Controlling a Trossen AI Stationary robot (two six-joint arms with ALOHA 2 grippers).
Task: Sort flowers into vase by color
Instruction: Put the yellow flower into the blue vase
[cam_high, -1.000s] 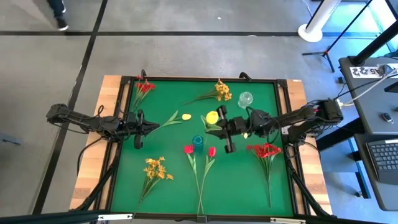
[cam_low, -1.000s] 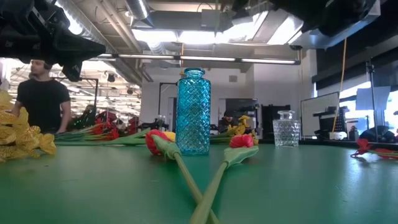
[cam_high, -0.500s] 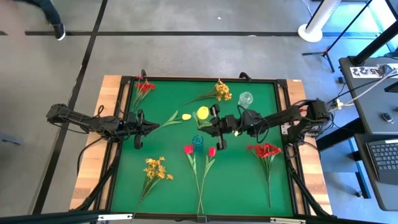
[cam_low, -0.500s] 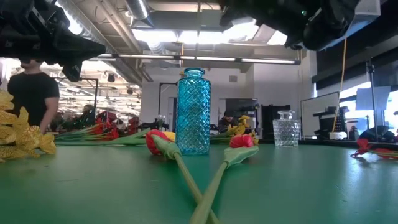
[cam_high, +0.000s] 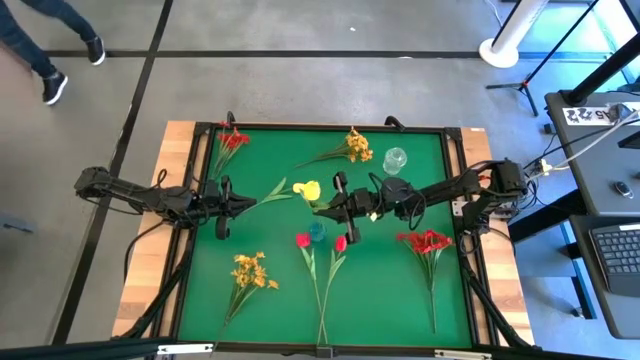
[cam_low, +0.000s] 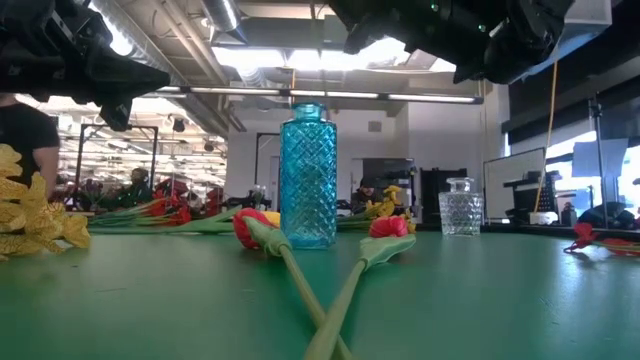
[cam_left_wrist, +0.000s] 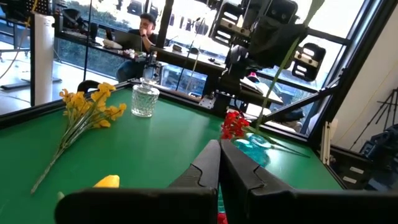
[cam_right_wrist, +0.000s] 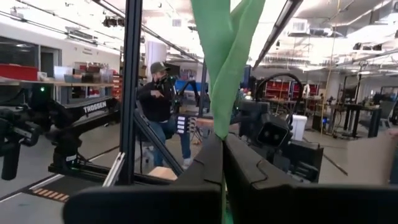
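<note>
My right gripper (cam_high: 328, 205) is shut on a yellow tulip (cam_high: 311, 189), held in the air above the table's middle. A blue vase (cam_high: 317, 231) stands just nearer than the gripper. The tulip's lower stem (cam_left_wrist: 264, 106) reaches down toward the vase's mouth; I cannot tell whether it is inside. A clear glass vase (cam_high: 396, 160) stands farther back on the right. A second yellow tulip (cam_high: 275, 194) lies flat on the mat near my left gripper (cam_high: 245, 204), which is shut, holds nothing and waits at the left. My right gripper pinches the yellow tulip's green stem and leaves (cam_right_wrist: 219, 124) between its two fingers, about midway along the stem. The fingers come roughly level from the table's right and lie across the stem. The tulip is lifted clear and slanted, blossom end up, lower stem hanging below.
Two red tulips (cam_high: 320, 262) lie crossed near the front edge. Yellow-orange clusters lie at the front left (cam_high: 249, 271) and the back middle (cam_high: 356, 146). Red sprays lie at the back left (cam_high: 232, 140) and the right (cam_high: 427, 241). A person's legs (cam_high: 40, 50) pass beyond the table.
My right gripper has carried the yellow tulip toward the table's left and slightly down, to a place above and just behind the blue vase. The blossom now hangs high above the tulip lying on the mat. The person beyond the table has walked on.
</note>
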